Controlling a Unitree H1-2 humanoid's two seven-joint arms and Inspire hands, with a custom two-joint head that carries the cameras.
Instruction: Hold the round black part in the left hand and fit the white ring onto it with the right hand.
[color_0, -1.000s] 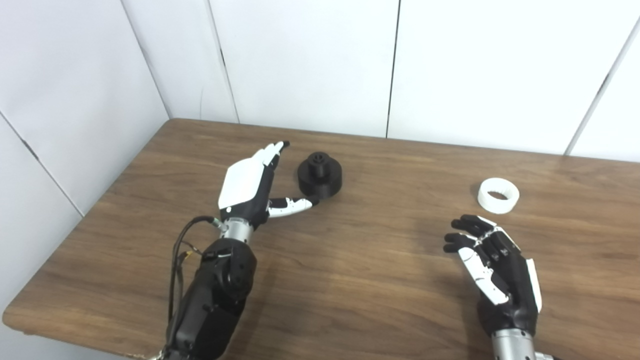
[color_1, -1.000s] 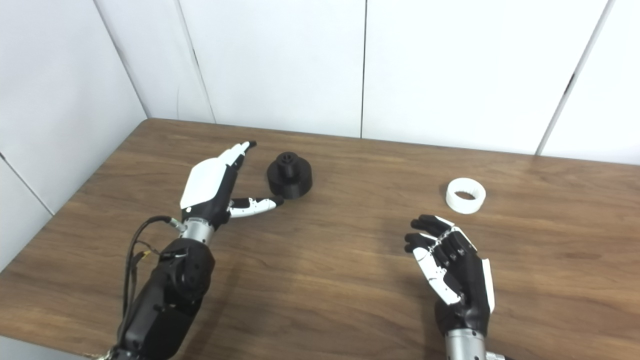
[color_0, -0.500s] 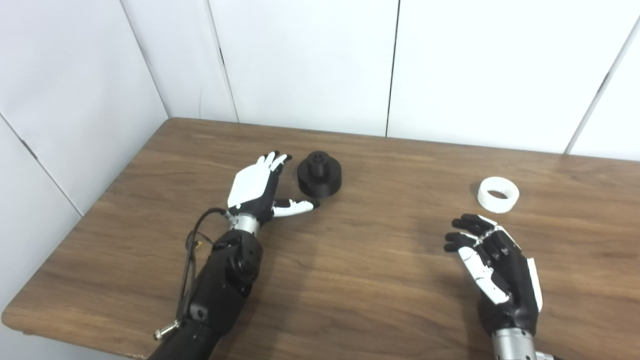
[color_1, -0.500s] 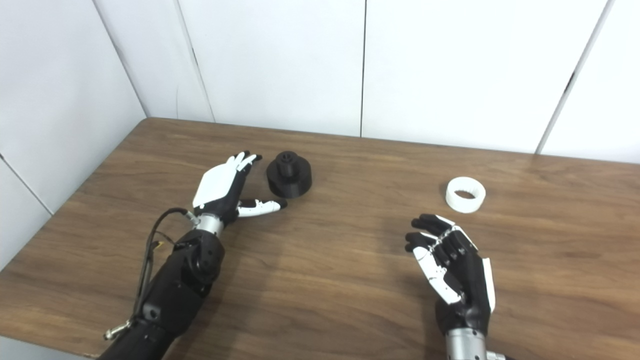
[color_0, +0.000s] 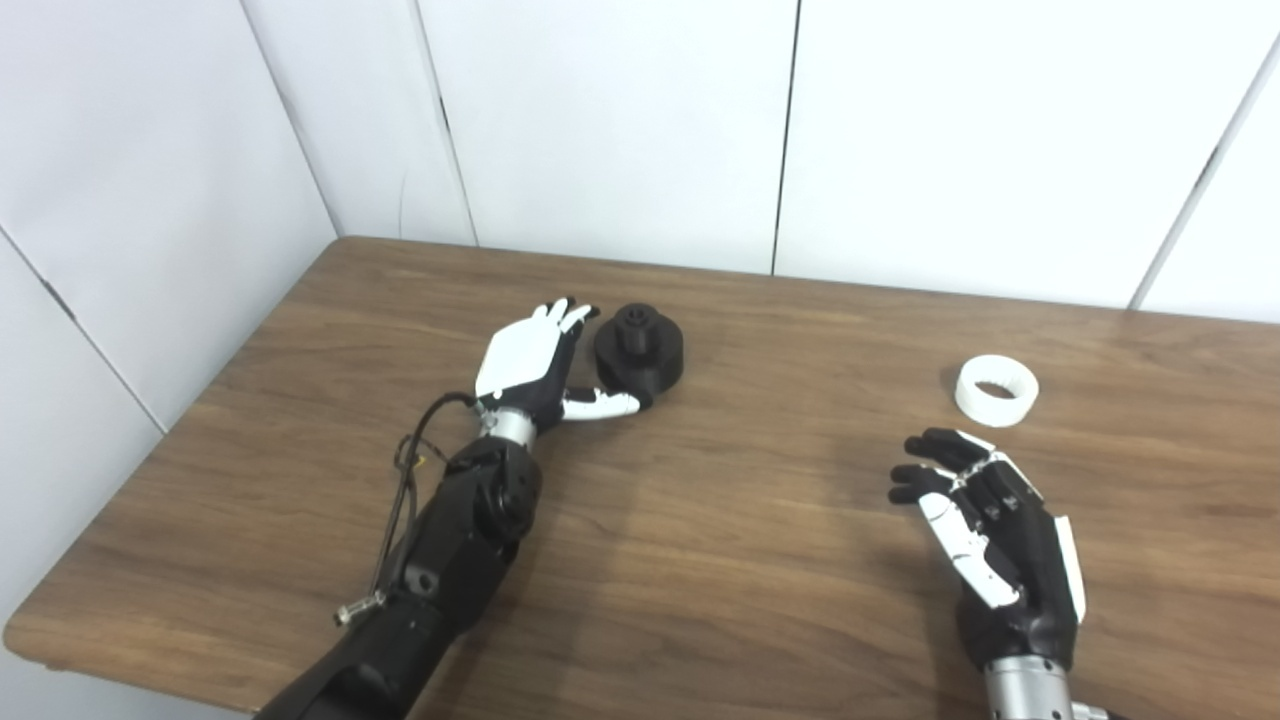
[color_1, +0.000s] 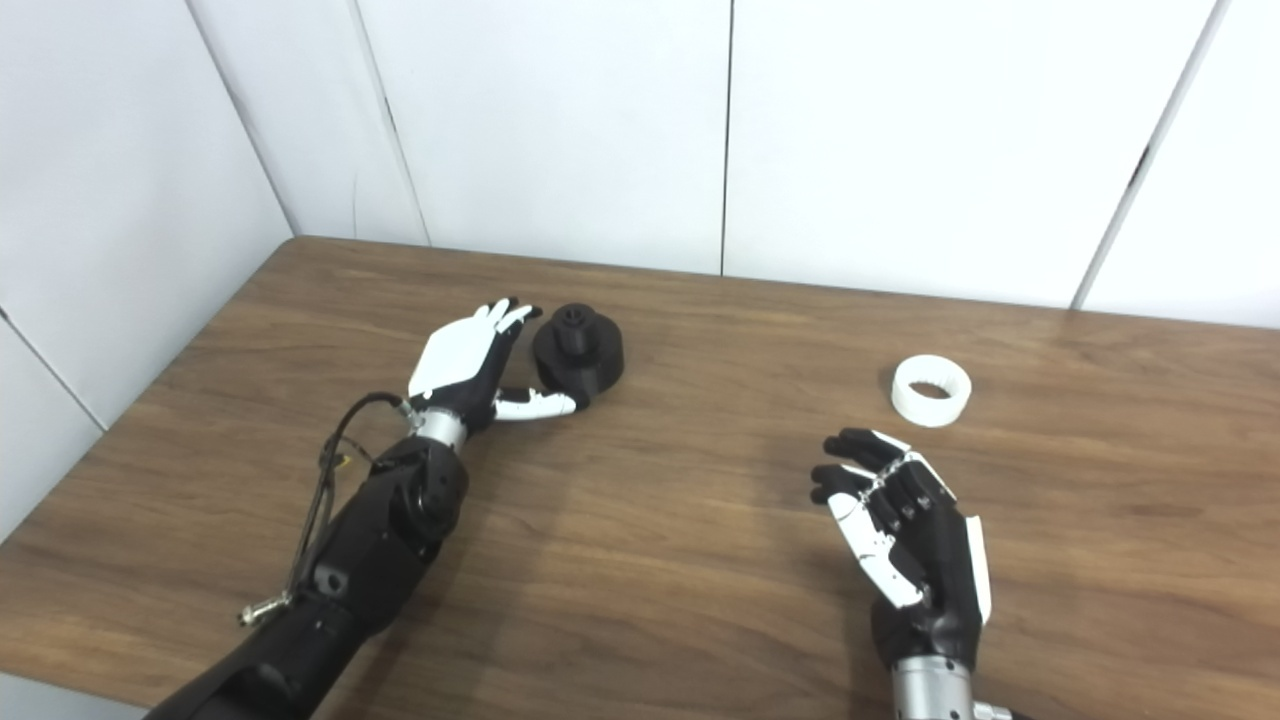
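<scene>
I see my left robot hand (color_0: 535, 365) spread wide, holding nothing. Its fingers (color_0: 568, 315) reach up beside the left flank of the round black part (color_0: 640, 349), and its thumb (color_0: 603, 405) lies along the desk (color_0: 720, 560) under the part's near-left edge, the tip right against the base. Whether fingers or thumb actually press on the part I cannot tell; they are at least just beside it. The white back of the hand faces up and left, the palm turned toward the part. The left forearm stretches low over the desk from the bottom-left edge, with a loop of cable hanging off it near the wrist.

My right robot hand (color_0: 985, 525) is also empty, palm turned up and toward the left, fingers (color_0: 935, 460) loosely curled but apart. It hovers over the near-right of the desk, wrist entering from the bottom edge, with the fingertips pointing left, past the near-left side of the white ring (color_0: 996, 390), which lies near but clear of them.

The round black part sits upright on the desk, left of centre: a wide, squat drum with a narrower hub standing on top, and a small hole in the hub's crown. The white ring lies flat on the right side of the desk, well apart from the black part, opening upward.
</scene>
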